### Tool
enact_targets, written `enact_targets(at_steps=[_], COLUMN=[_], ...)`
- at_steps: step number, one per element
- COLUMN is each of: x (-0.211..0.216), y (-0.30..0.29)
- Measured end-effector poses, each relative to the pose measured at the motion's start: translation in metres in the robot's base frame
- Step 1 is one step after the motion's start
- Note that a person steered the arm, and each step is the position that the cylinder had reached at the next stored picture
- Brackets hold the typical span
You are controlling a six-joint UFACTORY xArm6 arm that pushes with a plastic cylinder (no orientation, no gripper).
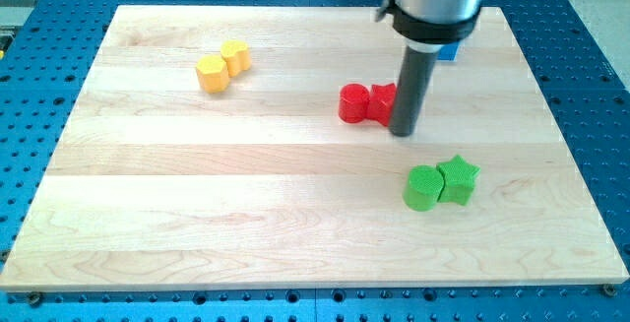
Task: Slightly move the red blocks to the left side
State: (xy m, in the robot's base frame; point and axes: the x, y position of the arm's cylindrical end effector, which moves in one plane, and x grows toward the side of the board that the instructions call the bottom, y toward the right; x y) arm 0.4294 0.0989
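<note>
Two red blocks sit side by side near the middle of the wooden board (197, 204). The left one is a red cylinder (352, 103). The right red block (382, 101) is a star, and the rod partly hides it. My tip (402, 131) rests on the board right against the right red block's right side, a little toward the view's bottom. The dark rod rises from there to the arm's grey housing at the view's top.
Two yellow blocks (212, 73) (235, 57) touch each other at the upper left. A green cylinder (423, 188) and a green star (458, 179) touch at the lower right. A blue block (449, 51) shows partly behind the arm's housing.
</note>
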Motion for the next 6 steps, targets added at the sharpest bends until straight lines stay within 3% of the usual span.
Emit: enact_targets(at_steps=[1, 2, 4, 6], x=[0.016, -0.013, -0.037, -0.032], y=[0.004, 0.066, 0.01, 0.013])
